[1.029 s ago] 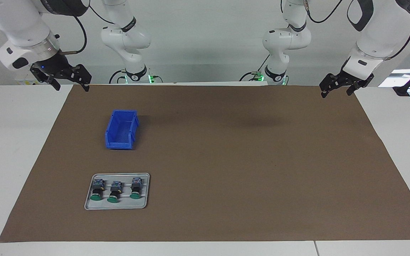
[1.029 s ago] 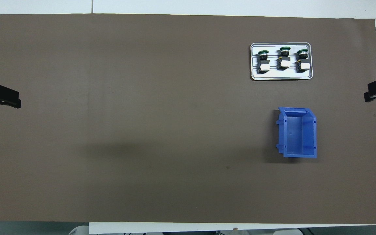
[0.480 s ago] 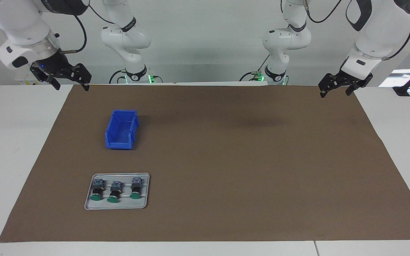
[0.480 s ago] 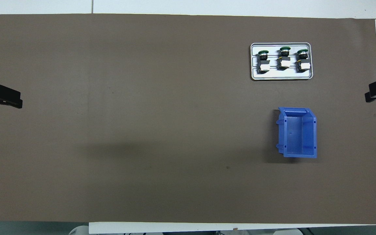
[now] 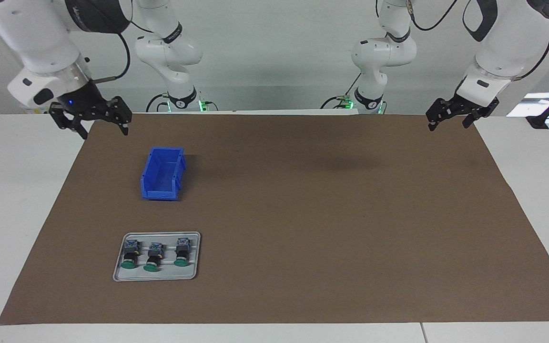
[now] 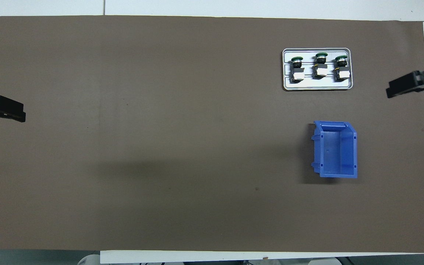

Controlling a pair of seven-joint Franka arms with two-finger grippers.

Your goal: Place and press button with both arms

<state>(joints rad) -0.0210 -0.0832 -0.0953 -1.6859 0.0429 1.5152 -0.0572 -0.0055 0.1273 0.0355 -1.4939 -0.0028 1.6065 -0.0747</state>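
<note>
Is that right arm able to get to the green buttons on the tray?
Probably yes. The right gripper is open and up over the mat's edge, the buttons lie uncovered on the tray, and only the blue bin sits nearer the robots.

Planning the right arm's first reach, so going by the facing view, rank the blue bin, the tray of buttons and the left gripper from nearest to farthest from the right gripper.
1. Blue bin: on the mat just below the right gripper, at the right arm's end.
2. Tray: same end, farther from the robots than the bin.
3. Left gripper: over the mat's corner at the left arm's end.
</note>
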